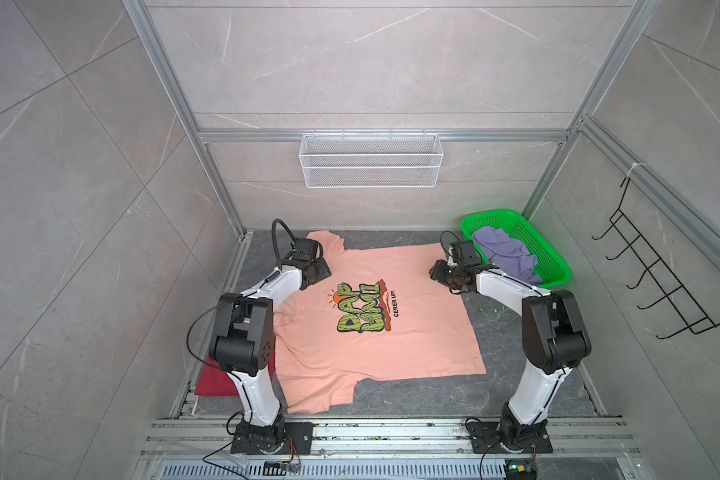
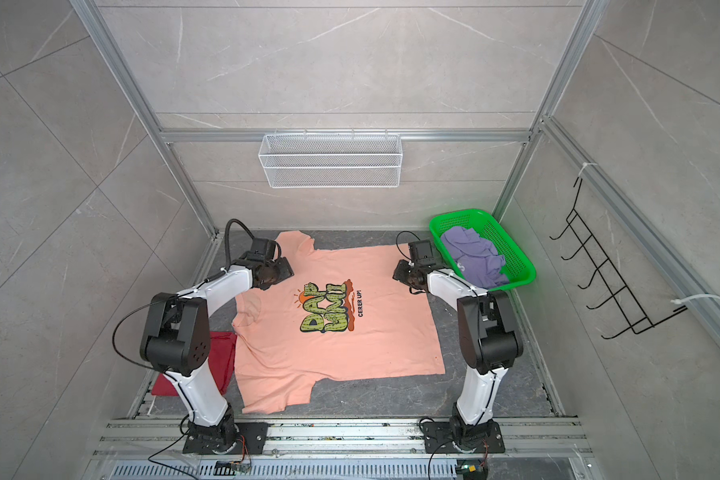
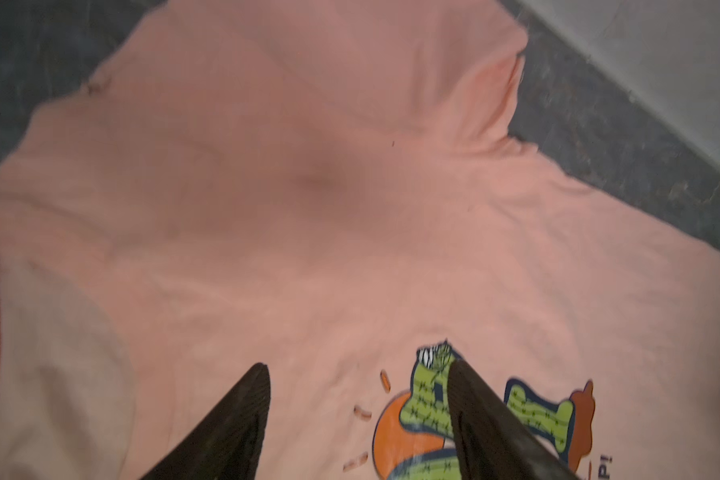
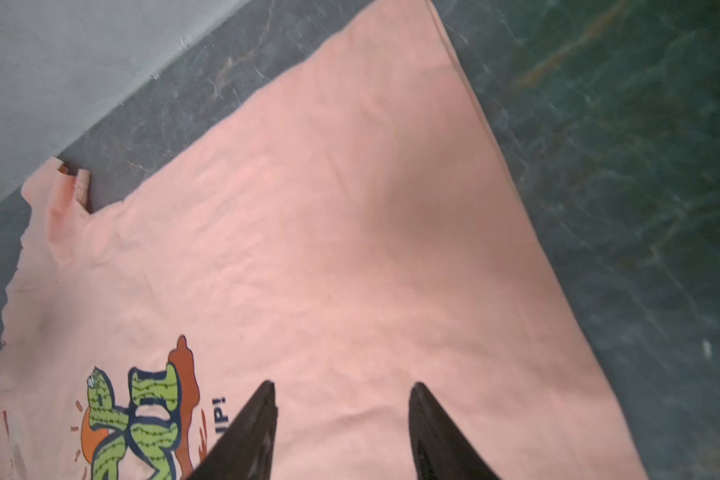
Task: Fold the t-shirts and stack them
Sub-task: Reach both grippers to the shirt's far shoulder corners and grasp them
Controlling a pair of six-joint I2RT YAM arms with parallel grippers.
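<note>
The peach-orange t-shirt (image 1: 412, 332) (image 2: 375, 336) lies spread flat, graffiti print up, on the dark table, collar toward the left arm. My left gripper (image 1: 324, 268) (image 2: 287, 268) hovers open over its far shoulder; in the left wrist view the open left gripper (image 3: 358, 365) has peach cloth (image 3: 308, 249) and part of the print beneath it. My right gripper (image 1: 434, 270) (image 2: 396, 270) hangs open above the far hem corner, and the right wrist view shows the empty right gripper (image 4: 342, 383) over the shirt (image 4: 350, 249). A folded dark red t-shirt (image 1: 211, 380) (image 2: 221, 357) sits partly behind the left arm. The lavender t-shirt (image 1: 504, 253) (image 2: 474, 253) lies crumpled.
The green plastic basket (image 1: 537, 245) (image 2: 504, 241) holding the lavender shirt stands at the back right corner, close to the right arm. A white wire basket (image 1: 371, 160) hangs on the back wall. A black hook rack (image 1: 661, 282) is on the right wall.
</note>
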